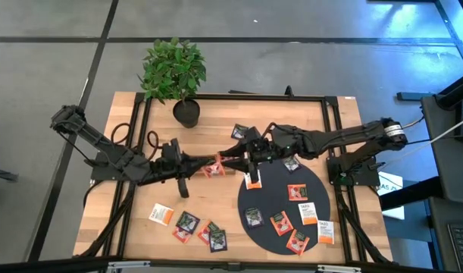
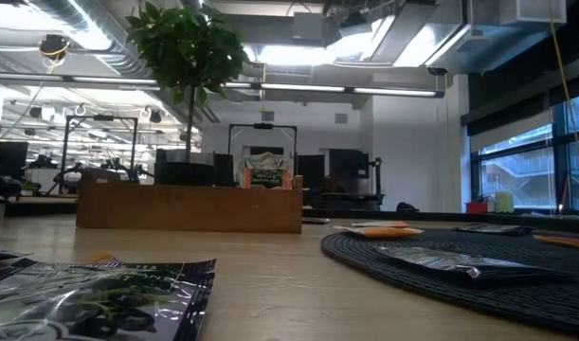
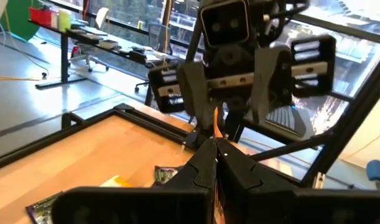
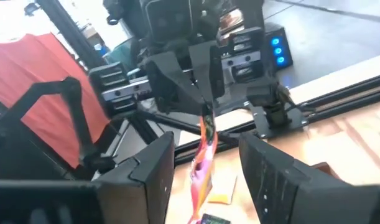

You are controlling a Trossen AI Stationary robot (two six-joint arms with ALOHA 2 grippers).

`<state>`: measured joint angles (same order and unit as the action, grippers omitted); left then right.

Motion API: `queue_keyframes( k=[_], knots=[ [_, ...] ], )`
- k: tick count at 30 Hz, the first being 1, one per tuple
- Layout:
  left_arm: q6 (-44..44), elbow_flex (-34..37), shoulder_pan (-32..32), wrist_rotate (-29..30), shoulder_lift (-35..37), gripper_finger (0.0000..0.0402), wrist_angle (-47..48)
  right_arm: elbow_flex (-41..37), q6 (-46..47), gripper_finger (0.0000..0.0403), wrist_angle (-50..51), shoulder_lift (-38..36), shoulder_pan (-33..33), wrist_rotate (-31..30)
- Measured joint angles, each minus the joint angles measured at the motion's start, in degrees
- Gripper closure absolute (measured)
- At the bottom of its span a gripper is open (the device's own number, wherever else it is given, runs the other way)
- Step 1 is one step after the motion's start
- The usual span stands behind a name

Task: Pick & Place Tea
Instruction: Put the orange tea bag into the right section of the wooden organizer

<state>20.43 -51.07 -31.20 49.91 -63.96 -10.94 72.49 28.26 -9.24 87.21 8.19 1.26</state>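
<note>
My left gripper (image 1: 218, 162) is above the middle of the table, shut on a red-orange tea sachet (image 1: 213, 167). In the left wrist view the sachet shows only as a thin orange edge (image 3: 216, 122) above the shut fingertips (image 3: 216, 163). My right gripper (image 1: 236, 158) faces it from the table's right, open. Its two fingers (image 4: 153, 167) stand on either side of the hanging sachet (image 4: 201, 163) without visibly touching it. The same open gripper (image 3: 230, 93) shows in the left wrist view. Neither gripper appears in the low view. My left gripper pinches the red-orange sachet by its upper edge (image 4: 206, 123) between the two fingertips, coming about level from the table's left. The sachet hangs below the fingertips, lifted clear of the table, and is seen nearly edge-on.
A large black round mat (image 1: 273, 199) at the right holds several sachets, with a white-orange one (image 1: 253, 180) at its far-left edge. More sachets (image 1: 187, 224) lie near the table's near edge. A potted plant (image 1: 184, 110) stands at the far edge. A wooden tray (image 2: 189, 208) shows in the low view.
</note>
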Motion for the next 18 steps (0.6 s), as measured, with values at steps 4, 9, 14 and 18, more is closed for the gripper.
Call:
queue_keyframes(
  k=[4,9,14,18],
  knots=[
    [0.0,0.0,0.7,-0.1,0.0,0.0399,0.0,0.0,0.0,0.0225,-1.4,2.3,0.0,0.7],
    [-0.1,0.0,1.0,-0.1,0.0,0.0399,0.0,0.0,1.5,0.0226,-4.0,5.0,0.0,1.5],
    [-0.1,0.0,1.0,-0.1,0.0,0.0400,0.0,0.0,4.3,0.0226,-7.0,6.4,0.0,1.8],
    [0.0,0.0,1.0,-0.1,0.0,0.0399,0.0,0.0,5.7,0.0226,-6.4,7.2,0.0,1.8]
  ],
)
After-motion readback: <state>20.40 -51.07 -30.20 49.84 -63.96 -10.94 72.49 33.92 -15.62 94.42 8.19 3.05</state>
